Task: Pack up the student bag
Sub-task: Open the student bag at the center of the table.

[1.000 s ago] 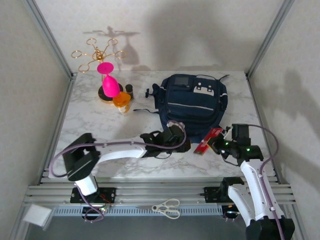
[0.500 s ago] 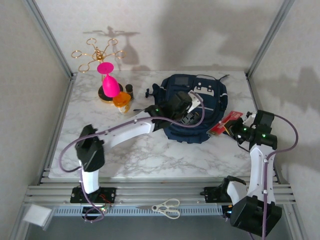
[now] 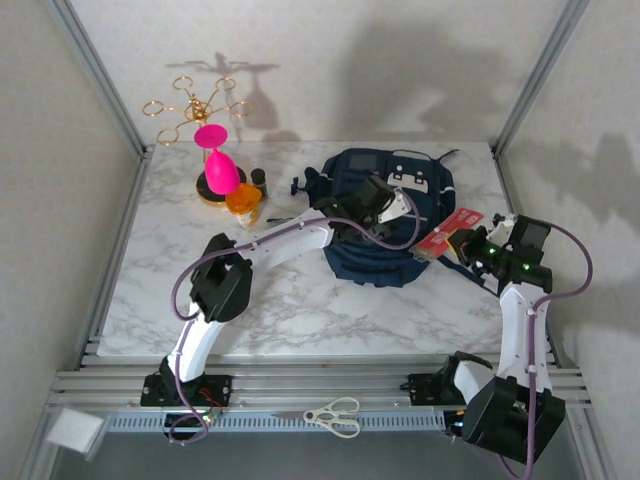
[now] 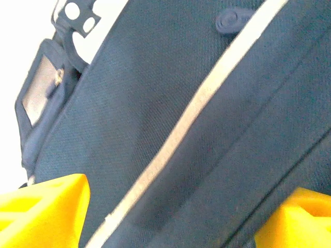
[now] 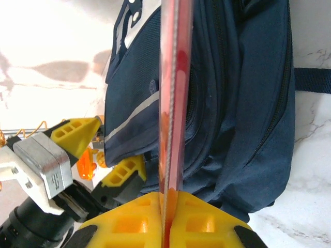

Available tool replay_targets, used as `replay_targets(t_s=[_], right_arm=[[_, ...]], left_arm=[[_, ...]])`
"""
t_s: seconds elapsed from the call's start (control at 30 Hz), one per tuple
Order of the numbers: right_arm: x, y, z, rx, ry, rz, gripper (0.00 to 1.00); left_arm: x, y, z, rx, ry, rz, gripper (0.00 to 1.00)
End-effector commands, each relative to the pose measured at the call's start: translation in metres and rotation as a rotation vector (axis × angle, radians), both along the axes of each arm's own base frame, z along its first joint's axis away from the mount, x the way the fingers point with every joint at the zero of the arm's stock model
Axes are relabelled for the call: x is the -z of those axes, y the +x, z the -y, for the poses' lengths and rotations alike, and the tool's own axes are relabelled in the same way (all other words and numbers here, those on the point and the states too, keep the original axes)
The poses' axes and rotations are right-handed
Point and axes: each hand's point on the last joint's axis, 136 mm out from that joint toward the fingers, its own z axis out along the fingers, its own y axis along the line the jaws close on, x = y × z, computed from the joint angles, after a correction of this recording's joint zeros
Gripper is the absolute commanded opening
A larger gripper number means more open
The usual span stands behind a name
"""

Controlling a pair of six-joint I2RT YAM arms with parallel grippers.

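Observation:
The student bag [image 3: 400, 250] is a navy-blue backpack lying flat at the back middle of the table, white patches at its far end. My left gripper [image 3: 388, 207] hovers over its front panel, open. In the left wrist view its yellow fingertips [image 4: 44, 209] stand wide apart with navy fabric and a light trim stripe [image 4: 207, 93] between them. My right gripper [image 3: 478, 247] is at the bag's right side, shut on a flat red packet [image 3: 450, 230]. In the right wrist view the packet [image 5: 173, 93] is seen edge-on, standing up over the bag [image 5: 243, 103], with the left gripper [image 5: 101, 155] at the bag's edge.
At the back left stands a gold wire stand [image 3: 195, 105] with a pink glass [image 3: 218, 165], an orange bottle [image 3: 243, 203] and a small dark bottle [image 3: 259, 180]. Scissors [image 3: 335, 415] lie on the front rail. Bare marble [image 3: 330, 310] lies in front of the bag.
My left arm swung from the table in front of the bag up over its front panel and opened. My right arm carried the red packet back and right, up beside the bag.

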Motion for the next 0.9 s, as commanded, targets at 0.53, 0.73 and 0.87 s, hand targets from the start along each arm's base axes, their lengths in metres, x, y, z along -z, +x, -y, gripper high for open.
replay_targets(t_s=[0.53,0.73,0.87], right_arm=[[-0.028,0.004,-0.009,-0.081,0.006,0.077,0.01],[-0.052,0.006,-0.055,-0.151,0.237,0.167,0.01],[-0.047,0.023,-0.057,-0.097,0.321,0.172,0.01]], left_arm=[[-0.027,0.032,0.005,0.019,-0.094,0.006,0.16],[-0.071,0.016,0.026,-0.048,-0.262,-0.018,0.0],[-0.084,-0.001,0.041,-0.103,-0.311,-0.013,0.0]])
